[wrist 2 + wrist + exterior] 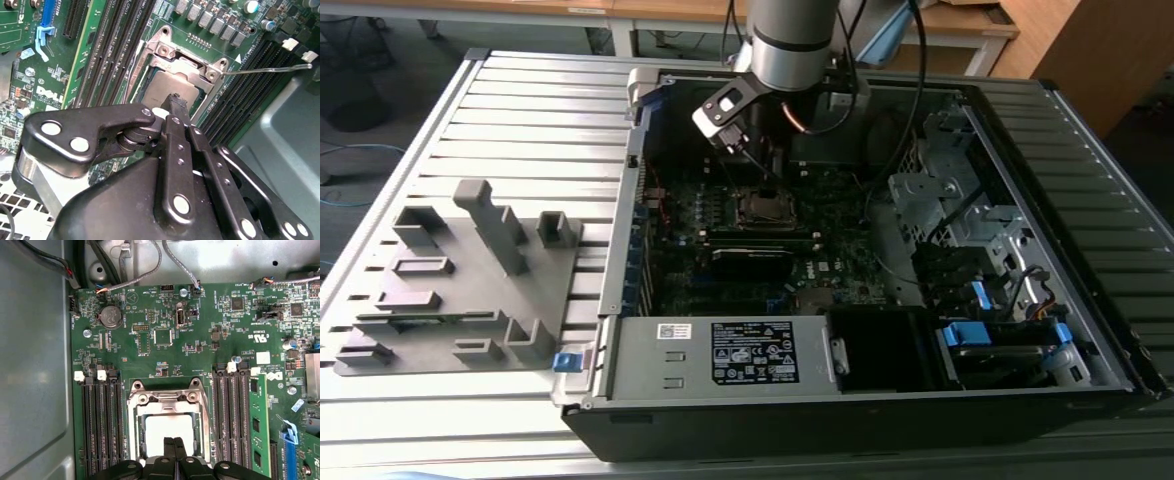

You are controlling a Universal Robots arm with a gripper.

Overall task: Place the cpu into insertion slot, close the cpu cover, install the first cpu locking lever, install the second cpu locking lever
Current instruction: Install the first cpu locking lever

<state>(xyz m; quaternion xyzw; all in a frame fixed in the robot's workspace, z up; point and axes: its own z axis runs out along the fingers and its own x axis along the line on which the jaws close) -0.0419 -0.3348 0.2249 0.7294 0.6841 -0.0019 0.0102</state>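
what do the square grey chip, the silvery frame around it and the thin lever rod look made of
Square grey cpu: metal lid, dull satin, showing soft glare. Silvery cpu cover frame: probably stamped steel, bright, thin like sheet. Thin lever rod: likely steel wire, shiny along its length.

Silver cpu [159,427] beneath lowered cpu cover [165,399]

A ribbed grey metal table [520,110] spans the exterior view. Behind it stand pale wooden desks [654,12] with white legs, and a brown wooden panel [1107,50] rises at the exterior view's right. At its left, a blue cable [367,149] lies on grey floor [400,60] near a dark object [354,75]. Light glints off the slats.
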